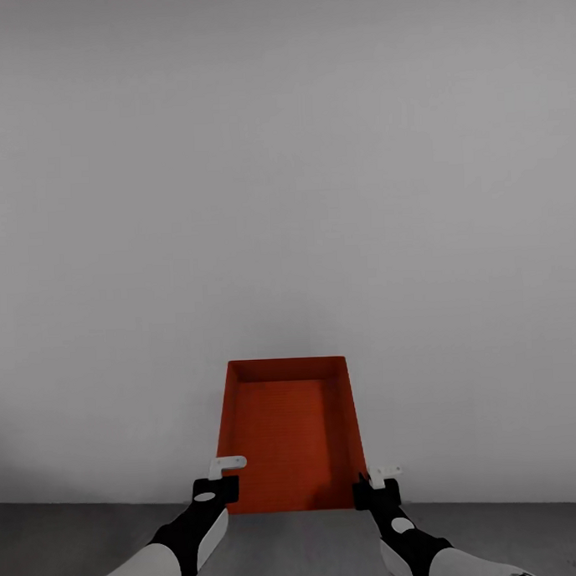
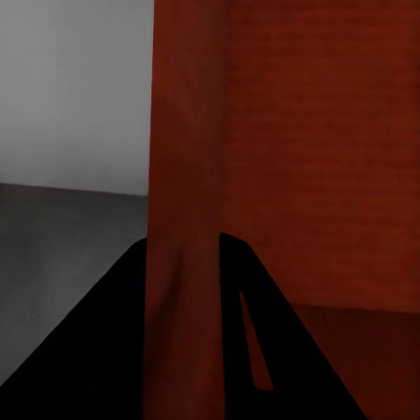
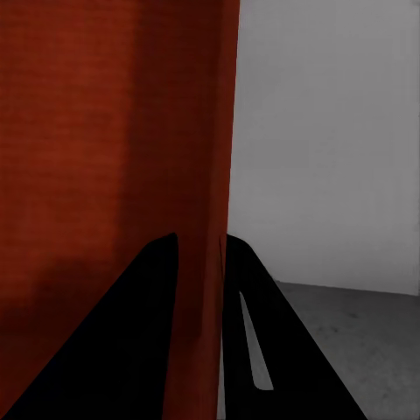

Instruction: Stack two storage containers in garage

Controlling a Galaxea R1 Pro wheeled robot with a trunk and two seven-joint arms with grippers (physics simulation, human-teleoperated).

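We carry one storage container (image 1: 288,435) between both arms, in front of the pale wall (image 1: 283,171) and above the concrete floor (image 1: 81,540). Left hand (image 1: 217,478) and right hand (image 1: 379,482) each pinch a side wall. We judge lowering evenly keeps it flat.

Container (image 1: 290,434) between left claw (image 1: 219,479) and right claw (image 1: 376,483), wall (image 1: 283,171) behind, floor (image 1: 283,548) below

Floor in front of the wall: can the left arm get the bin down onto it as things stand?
Probably yes. The left gripper and right gripper each pinch a side wall of the bin, and the grey floor below looks bare.
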